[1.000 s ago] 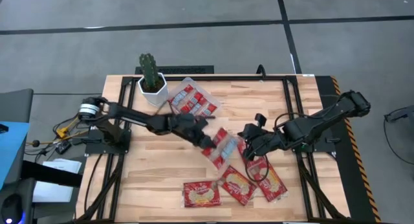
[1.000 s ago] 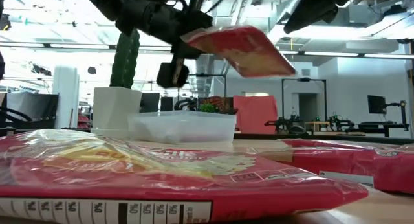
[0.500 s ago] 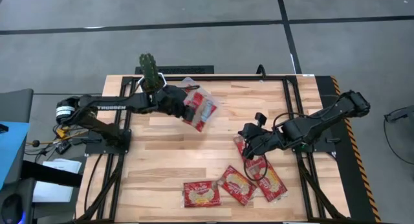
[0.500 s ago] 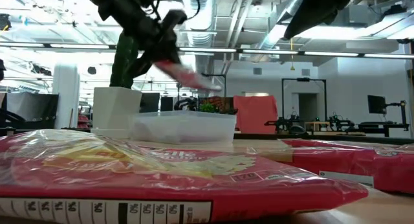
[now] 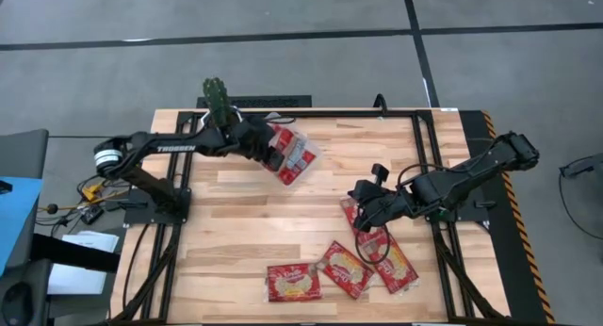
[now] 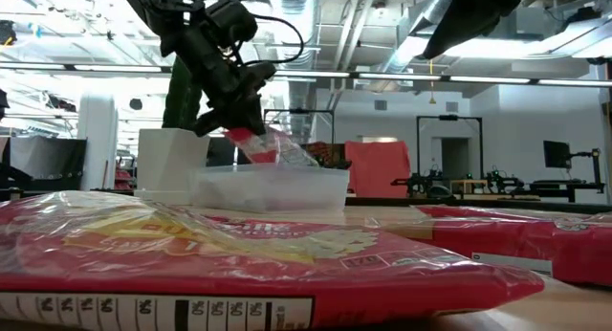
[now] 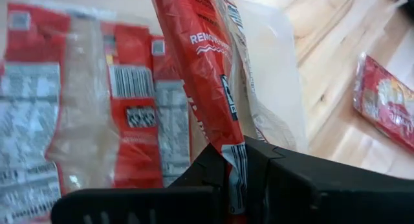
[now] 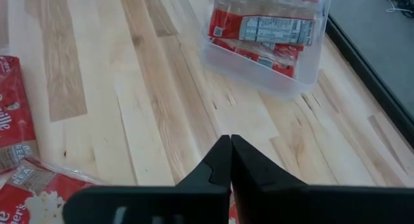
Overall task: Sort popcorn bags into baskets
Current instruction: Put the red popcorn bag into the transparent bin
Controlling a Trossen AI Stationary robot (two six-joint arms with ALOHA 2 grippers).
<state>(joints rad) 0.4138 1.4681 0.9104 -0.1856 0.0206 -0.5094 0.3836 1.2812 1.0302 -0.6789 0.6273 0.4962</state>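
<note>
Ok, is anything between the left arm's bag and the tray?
Nothing visible. The left end effector holds the bag right over the clear tray, its lower end at the rim. Only bags already sorted lie below. The cactus pot stands off to the side.

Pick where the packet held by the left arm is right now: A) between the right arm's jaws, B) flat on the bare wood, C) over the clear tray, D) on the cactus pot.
C: the left gripper pinches a red packet above the clear tray, where other packets already lie.
</note>
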